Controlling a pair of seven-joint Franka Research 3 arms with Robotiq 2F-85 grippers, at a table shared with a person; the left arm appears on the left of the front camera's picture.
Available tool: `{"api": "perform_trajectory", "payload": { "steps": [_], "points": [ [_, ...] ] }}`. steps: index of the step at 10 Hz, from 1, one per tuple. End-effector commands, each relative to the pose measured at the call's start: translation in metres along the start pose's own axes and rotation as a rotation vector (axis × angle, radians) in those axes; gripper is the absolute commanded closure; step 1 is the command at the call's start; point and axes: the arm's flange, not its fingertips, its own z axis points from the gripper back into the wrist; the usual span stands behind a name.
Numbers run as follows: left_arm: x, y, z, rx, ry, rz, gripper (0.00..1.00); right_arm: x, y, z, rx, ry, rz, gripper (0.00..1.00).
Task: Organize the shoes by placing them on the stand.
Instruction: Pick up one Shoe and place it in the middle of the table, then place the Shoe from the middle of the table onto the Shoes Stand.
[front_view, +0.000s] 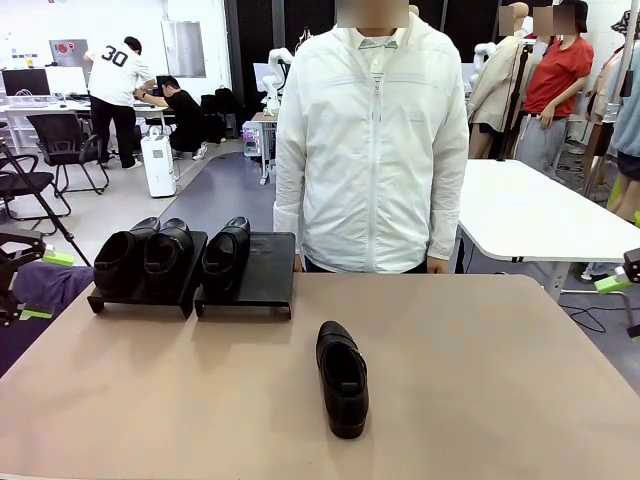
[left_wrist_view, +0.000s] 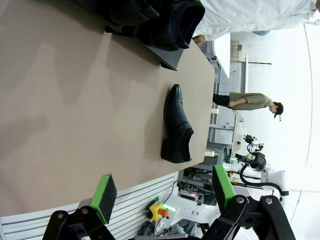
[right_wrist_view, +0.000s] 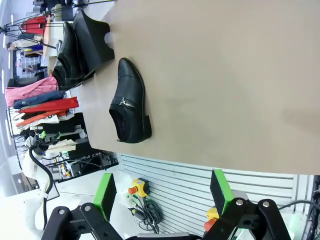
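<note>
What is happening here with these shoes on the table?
Black dress shoes are being put on a low black stand at the far left of the table. Three shoes already sit on it: two on the left tray, one on the right tray. The fourth shoe lies alone in the middle of the table. Nothing is holding it: the left gripper and the right gripper are both open, at the table's left and right sides. A person in a white jacket stands at the far side.

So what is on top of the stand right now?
Three shoes sit on the stand: two on its left tray, one on the right tray. The surface beneath them is covered.
</note>
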Motion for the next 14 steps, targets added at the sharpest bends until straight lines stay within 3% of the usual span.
{"api": "perform_trajectory", "payload": {
  "steps": [1,12,13,14],
  "points": [
    [0.000,0.000,0.001,-0.021,0.001,-0.008,0.00,0.003,-0.001,0.004,-0.007,0.007,0.019,0.00],
    [0.000,0.000,0.000,0.000,0.000,0.000,0.00,0.003,-0.001,0.004,-0.007,0.007,0.019,0.00],
    [-0.019,-0.042,-0.046,0.036,0.057,-0.022,0.00,0.003,-0.001,0.004,-0.007,0.007,0.019,0.00],
    [-0.045,-0.079,-0.112,0.140,0.212,-0.067,0.00,0.003,-0.001,0.004,-0.007,0.007,0.019,0.00]
  ]
}}
